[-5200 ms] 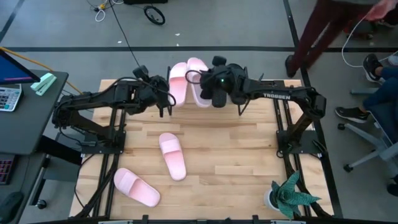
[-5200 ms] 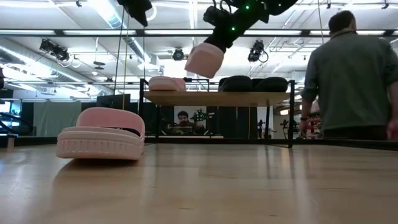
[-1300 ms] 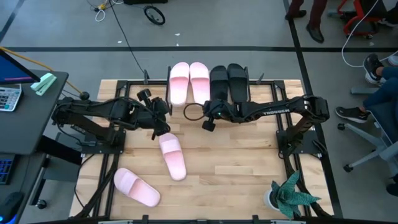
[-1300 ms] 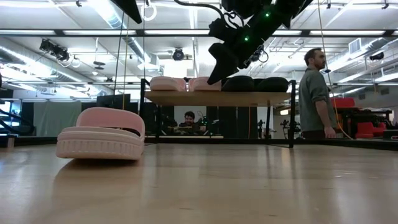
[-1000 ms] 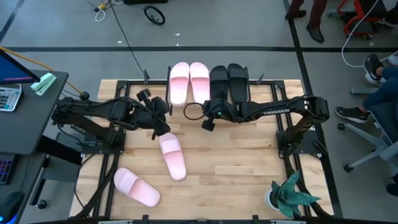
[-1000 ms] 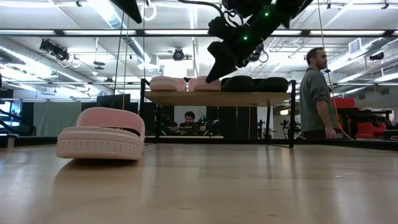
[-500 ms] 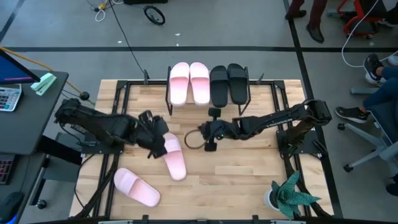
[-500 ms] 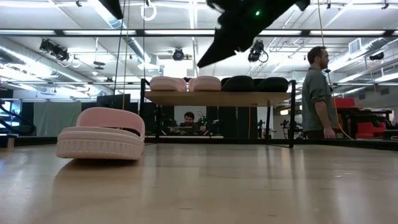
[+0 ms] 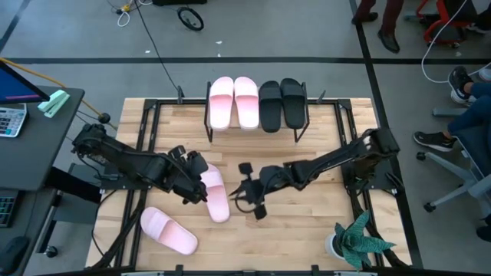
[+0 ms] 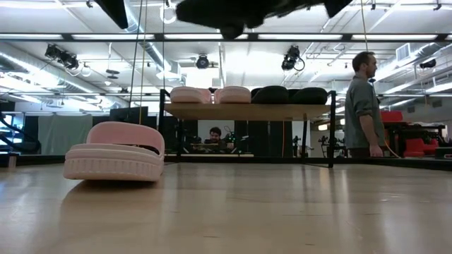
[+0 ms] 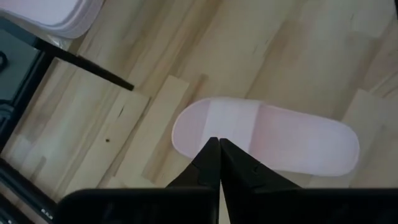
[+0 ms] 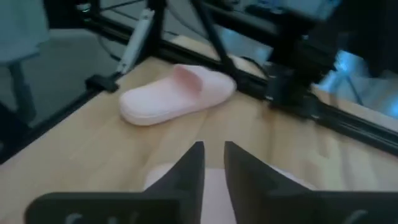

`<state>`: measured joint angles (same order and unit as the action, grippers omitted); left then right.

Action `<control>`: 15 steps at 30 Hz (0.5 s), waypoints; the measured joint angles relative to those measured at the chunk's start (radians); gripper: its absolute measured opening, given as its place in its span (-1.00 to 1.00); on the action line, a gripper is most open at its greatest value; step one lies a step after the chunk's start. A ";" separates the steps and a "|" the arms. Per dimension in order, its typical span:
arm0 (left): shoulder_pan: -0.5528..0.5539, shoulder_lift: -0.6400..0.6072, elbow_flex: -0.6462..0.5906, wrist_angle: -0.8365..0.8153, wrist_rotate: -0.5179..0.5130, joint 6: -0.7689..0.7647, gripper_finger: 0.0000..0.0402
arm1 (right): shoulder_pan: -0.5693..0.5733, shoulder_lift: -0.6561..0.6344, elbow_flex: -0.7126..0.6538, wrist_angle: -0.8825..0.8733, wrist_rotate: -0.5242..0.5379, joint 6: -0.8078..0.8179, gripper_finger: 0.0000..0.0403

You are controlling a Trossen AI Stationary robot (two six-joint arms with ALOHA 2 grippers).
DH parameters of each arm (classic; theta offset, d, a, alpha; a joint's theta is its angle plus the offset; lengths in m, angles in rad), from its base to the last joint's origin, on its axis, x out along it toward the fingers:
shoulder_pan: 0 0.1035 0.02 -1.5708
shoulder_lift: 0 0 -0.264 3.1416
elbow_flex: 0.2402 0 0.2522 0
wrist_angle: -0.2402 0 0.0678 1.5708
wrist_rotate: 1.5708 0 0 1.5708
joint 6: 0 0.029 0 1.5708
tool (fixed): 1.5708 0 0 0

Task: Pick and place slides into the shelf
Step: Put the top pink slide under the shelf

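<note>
Two light pink slides (image 9: 234,101) and two black slides (image 9: 281,103) lie side by side on the shelf's top board (image 10: 247,111) at the table's far edge. A third pink slide (image 9: 215,195) lies sole-down mid-table, and a fourth (image 9: 169,231) lies near the left near corner. My left gripper (image 9: 198,186) hangs shut above the third slide's left side (image 11: 292,140). My right gripper (image 9: 247,198) is just right of that slide, its fingers (image 12: 214,155) a little apart. The low view shows both arms high above the table.
A potted plant (image 9: 354,241) stands at the near right corner. Black frame rails (image 9: 146,138) run along both sides of the table. A person (image 10: 361,106) stands beyond the far edge. Bare wood (image 9: 299,222) lies between the slides and the plant.
Both arms have swung from the shelf toward the table's near edge. The left gripper has come over the mid-table pink slide. The right gripper has moved near and left, ending just right of that slide. One pink slide has been set down on the shelf; no other slide has moved.
</note>
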<state>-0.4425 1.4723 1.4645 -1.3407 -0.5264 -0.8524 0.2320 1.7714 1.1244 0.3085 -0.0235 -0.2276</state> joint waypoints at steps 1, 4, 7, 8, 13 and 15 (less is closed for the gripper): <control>-0.003 0.000 0.000 -0.002 0.000 0.000 -0.97 | 0.002 0.027 0.006 0.023 -0.014 -0.014 -0.65; -0.007 0.000 0.000 -0.003 0.000 0.006 -0.98 | -0.005 0.122 0.048 0.025 -0.027 -0.035 -0.55; -0.007 0.000 0.000 -0.006 0.000 0.009 -0.94 | -0.023 0.219 0.119 0.006 -0.024 -0.054 -0.48; -0.007 0.000 0.000 -0.011 -0.001 0.011 -0.92 | -0.030 0.246 0.153 -0.019 -0.018 -0.074 -0.45; -0.007 0.000 0.000 -0.048 -0.001 0.011 -0.90 | -0.060 0.349 0.372 -0.262 0.108 -0.153 -0.35; -0.007 0.000 0.000 -0.051 -0.001 0.011 -0.93 | -0.071 0.383 0.443 -0.353 0.146 -0.160 -0.31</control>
<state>-0.4492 1.4723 1.4647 -1.3914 -0.5278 -0.8417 0.1608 2.1542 1.5672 -0.0441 0.1230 -0.3875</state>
